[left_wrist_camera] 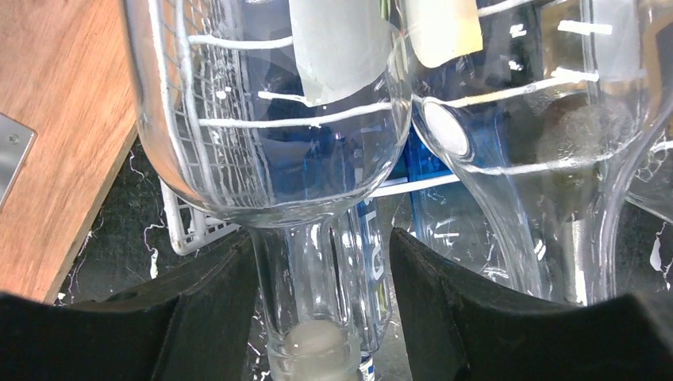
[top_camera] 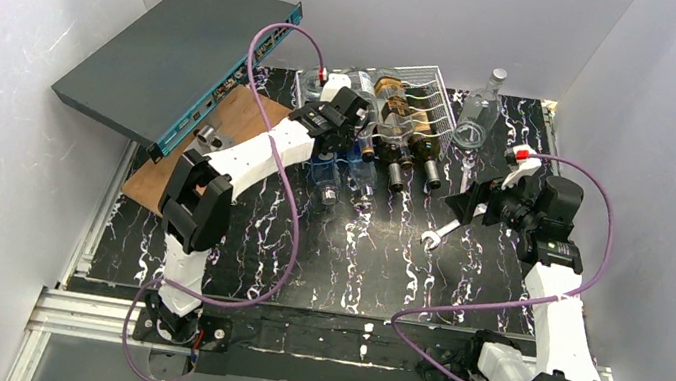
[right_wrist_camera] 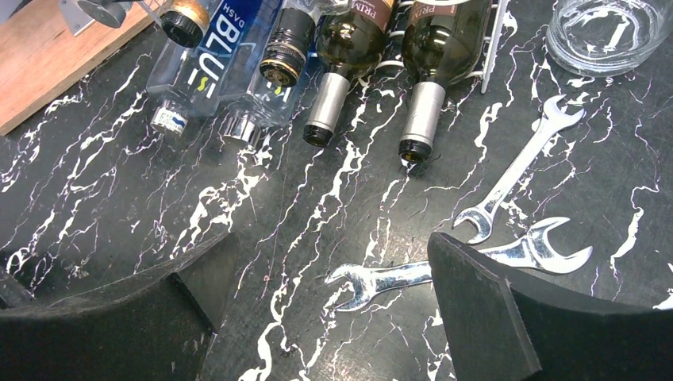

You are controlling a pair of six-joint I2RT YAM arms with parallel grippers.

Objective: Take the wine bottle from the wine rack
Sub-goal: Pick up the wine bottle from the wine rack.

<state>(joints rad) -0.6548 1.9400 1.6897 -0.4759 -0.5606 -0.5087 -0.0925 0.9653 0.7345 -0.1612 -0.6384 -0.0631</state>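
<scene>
The left fingers (left_wrist_camera: 214, 317) stand parted on either side of the neck of a clear bottle (left_wrist_camera: 278, 119). Space shows beside the neck, so it is flanked rather than pinched. The clear bottle, with a pale label on its body, lies on its side at the left end of the wine rack (top_camera: 431, 83). Its neck points toward the arms and juts past the rack's near edge. The white wire rack sits at the far side of the black, white-veined bench (top_camera: 353, 264).

In the row beneath lie two clear bottles with blue labels and, to their right, two dark wine bottles (right_wrist_camera: 349, 40). The silver-foiled necks of the dark pair reach out over the bench.

The right fingers (right_wrist_camera: 508, 317) are spread wide and hold nothing. They hang above the bench to the right of the rack, over two spanners (right_wrist_camera: 516, 171) lying flat.

A glass vessel (right_wrist_camera: 607, 32) stands beyond the spanners. A grey network switch (top_camera: 182, 56) leans tilted at the far left, above a wooden board (top_camera: 233, 124).
</scene>
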